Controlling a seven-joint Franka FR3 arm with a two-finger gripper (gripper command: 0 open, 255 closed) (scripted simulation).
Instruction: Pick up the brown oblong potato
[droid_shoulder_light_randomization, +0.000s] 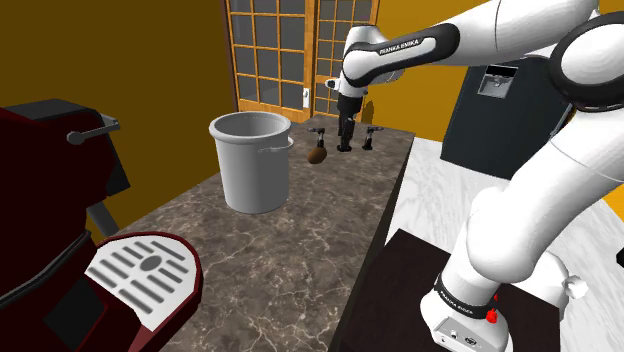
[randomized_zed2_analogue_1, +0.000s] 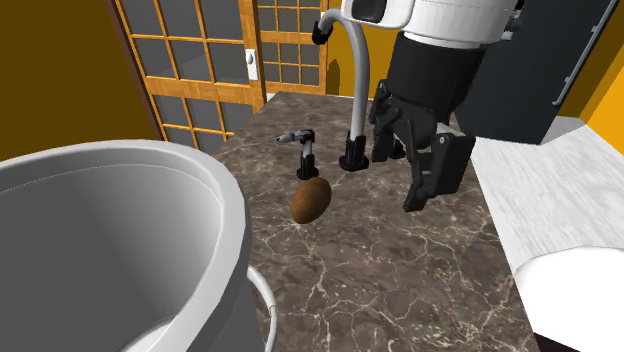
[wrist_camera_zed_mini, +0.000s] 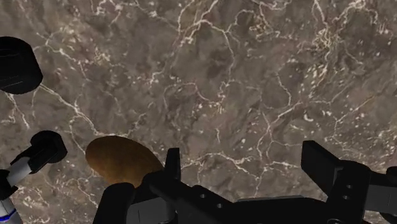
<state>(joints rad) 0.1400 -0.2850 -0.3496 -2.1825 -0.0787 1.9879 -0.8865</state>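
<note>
Well apart from the gripper (droid_shoulder_light_randomization: 346, 140), at the shoulder view's far left: dark red appliance (droid_shoulder_light_randomization: 50, 150) with a slotted white tray (droid_shoulder_light_randomization: 140, 270). Next, nearer the gripper, a pale grey bucket (droid_shoulder_light_randomization: 252, 160), upright on the marbled brown tabletop (droid_shoulder_light_randomization: 300, 250). Then the brown oblong potato (droid_shoulder_light_randomization: 318, 155), lying on the tabletop just beside the gripper, on its shoulder-view left, outside the fingers (wrist_camera_zed_mini: 321, 162) and untouched. Gripper pointing down above the tabletop, fingers spread wide, bare marble between them. Just behind it, a curved grey faucet (randomized_zed2_analogue_1: 361, 90).

Brown potato (randomized_zed2_analogue_1: 311, 200); black hand (wrist_camera_zed_mini: 244, 154); dark brown, white-veined marble counter (randomized_zed2_analogue_1: 400, 270); pale grey bucket (droid_shoulder_light_randomization: 252, 165).
</note>
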